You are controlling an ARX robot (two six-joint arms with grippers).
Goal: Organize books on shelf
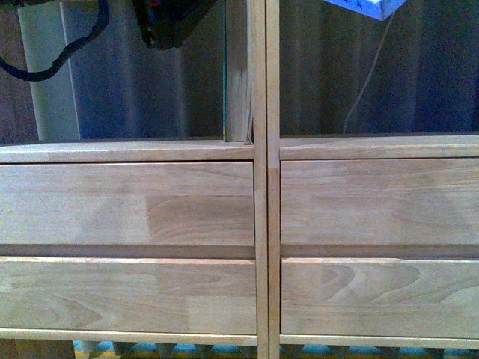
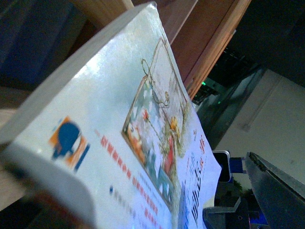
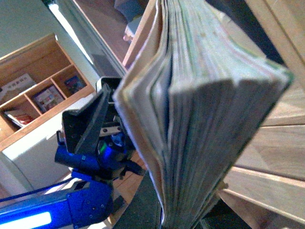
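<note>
**Front view: book held high over the right column, left hand up in the other bay**

The shelf (image 1: 260, 224) fills the frame, two drawer fronts to each column and the twin centre uprights between them. At the top edge, above the right column, a blue-and-white corner of the book (image 1: 363, 6) juts in, well clear of the ledge below. A thin pale cord (image 1: 367, 75) slants down behind it. High in the left bay sits the dark left hand (image 1: 176, 30), with a black cable (image 1: 75, 48) looping away from it. Tight against the centre upright in that bay stands a slim wood-coloured upright (image 1: 238, 75); I cannot tell whether it is a book or a post.

In the right wrist view the book (image 3: 205, 109) shows its fanned page edges. It rises from between the dark fingers (image 3: 140, 207) of the right hand (image 3: 174, 220), which is clamped on its lower end. Just beyond the cover is the left hand (image 3: 95, 129) on its blue arm (image 3: 81, 200); whether it touches the book is unclear. Farther back a cubby unit (image 3: 43, 95) holds a few booklets.

In the left wrist view the book's pale cover (image 2: 143, 119), with a picture panel, an orange-and-blue logo and red print, crosses close to the lens. One finger (image 2: 279, 191) stands clear of it, with background showing between them, so this hand is spread and grips nothing. Shelf wood (image 2: 209, 43) runs behind.
</note>
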